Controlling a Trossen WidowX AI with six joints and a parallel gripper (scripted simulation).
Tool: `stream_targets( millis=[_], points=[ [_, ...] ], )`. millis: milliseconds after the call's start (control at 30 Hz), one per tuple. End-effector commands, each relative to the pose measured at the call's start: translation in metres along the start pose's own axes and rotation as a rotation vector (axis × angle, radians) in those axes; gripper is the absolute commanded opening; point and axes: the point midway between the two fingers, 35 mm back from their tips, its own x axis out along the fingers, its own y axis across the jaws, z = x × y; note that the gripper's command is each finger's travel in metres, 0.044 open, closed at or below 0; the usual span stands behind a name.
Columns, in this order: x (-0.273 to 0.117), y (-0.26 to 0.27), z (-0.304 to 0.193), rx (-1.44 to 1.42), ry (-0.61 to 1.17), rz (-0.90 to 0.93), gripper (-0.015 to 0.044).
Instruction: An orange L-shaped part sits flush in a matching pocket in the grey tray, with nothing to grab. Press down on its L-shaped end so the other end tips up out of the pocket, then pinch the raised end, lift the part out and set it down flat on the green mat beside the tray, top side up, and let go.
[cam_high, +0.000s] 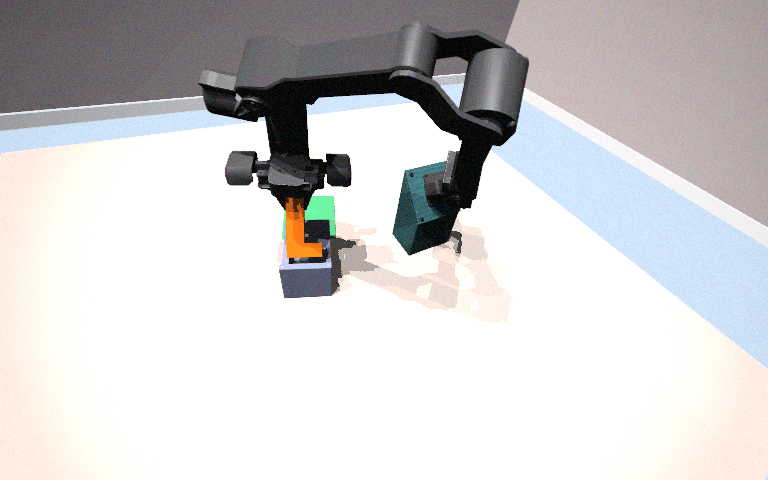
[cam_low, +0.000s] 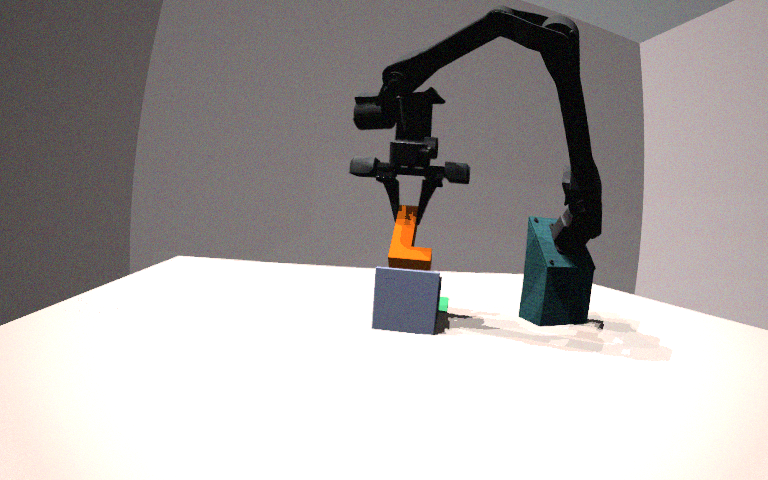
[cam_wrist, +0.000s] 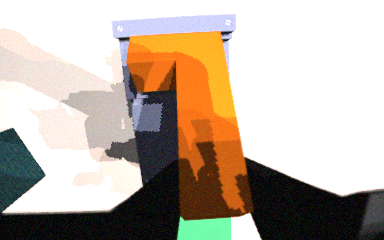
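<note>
Gripper (cam_low: 408, 210) pinching orange part (cam_low: 408, 244), seemingly clear above grey tray (cam_low: 404, 301).

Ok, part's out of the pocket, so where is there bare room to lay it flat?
The gripper is shut on the orange part, hanging above the grey tray. The green mat, just beyond the tray, shows bare green. It is tight between the tray and the teal base; the wide white table in front is bare.
</note>
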Motion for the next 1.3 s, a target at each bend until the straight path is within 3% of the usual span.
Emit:
stream_targets(
  millis=[0,267,1267],
  points=[
    [-0.002,0.000,-0.001,-0.002,0.005,0.001,0.0000],
    [-0.006,0.001,-0.008,-0.002,0.006,0.001,0.0000],
    [-0.006,0.015,-0.168,-0.001,0.016,-0.002,0.0000]
  ],
)
